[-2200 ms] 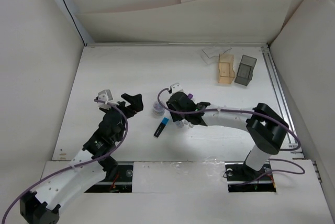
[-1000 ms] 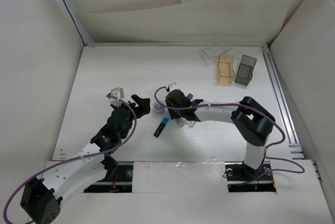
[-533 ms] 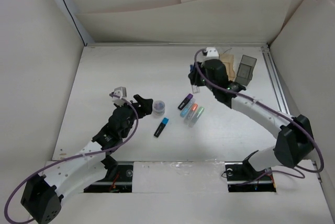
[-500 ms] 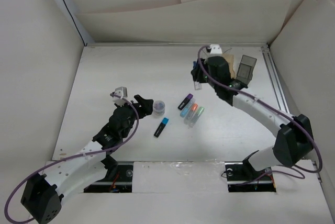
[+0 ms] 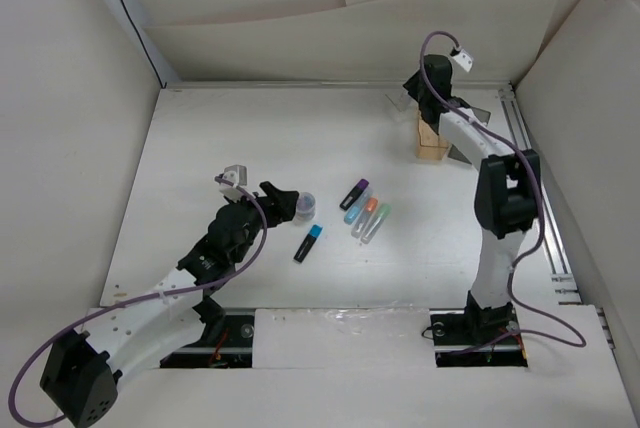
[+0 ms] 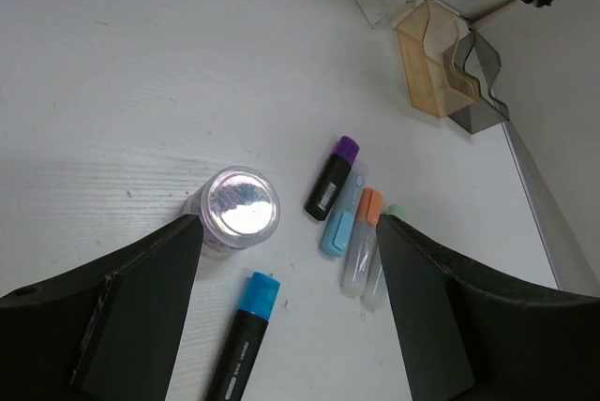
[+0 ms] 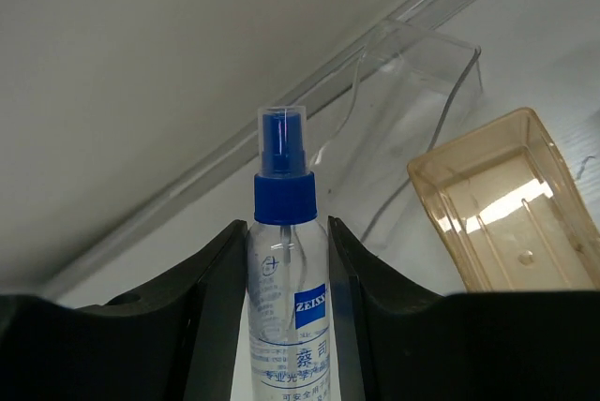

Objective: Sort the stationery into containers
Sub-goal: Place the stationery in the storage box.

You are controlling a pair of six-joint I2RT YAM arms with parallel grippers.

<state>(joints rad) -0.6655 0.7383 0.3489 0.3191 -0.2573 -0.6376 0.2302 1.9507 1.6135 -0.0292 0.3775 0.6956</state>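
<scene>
My right gripper (image 7: pixel 286 265) is shut on a small clear blue-capped bottle (image 7: pixel 284 232), held above the clear box (image 7: pixel 412 92) beside the amber-orange box (image 7: pixel 502 204). In the top view this gripper (image 5: pixel 422 96) is at the far right back by the amber-orange box (image 5: pixel 432 138). The smoky grey box (image 6: pixel 478 82) is mostly hidden by that arm there. My left gripper (image 6: pixel 291 270) is open and empty over the table. Between its fingers lie a black blue-capped marker (image 6: pixel 246 331), a black purple-capped marker (image 6: pixel 333 176) and three clear markers (image 6: pixel 361 237) with blue, orange and green ends.
A small round jar (image 5: pixel 303 205) with a clear lid stands just in front of my left gripper (image 5: pixel 283 198), close to its left finger in the left wrist view (image 6: pixel 241 209). White walls close in the table at the back and right.
My right arm lifted the bottle from among the markers and carried it to the back right, over the clear box. My left gripper crept slightly towards the jar.
</scene>
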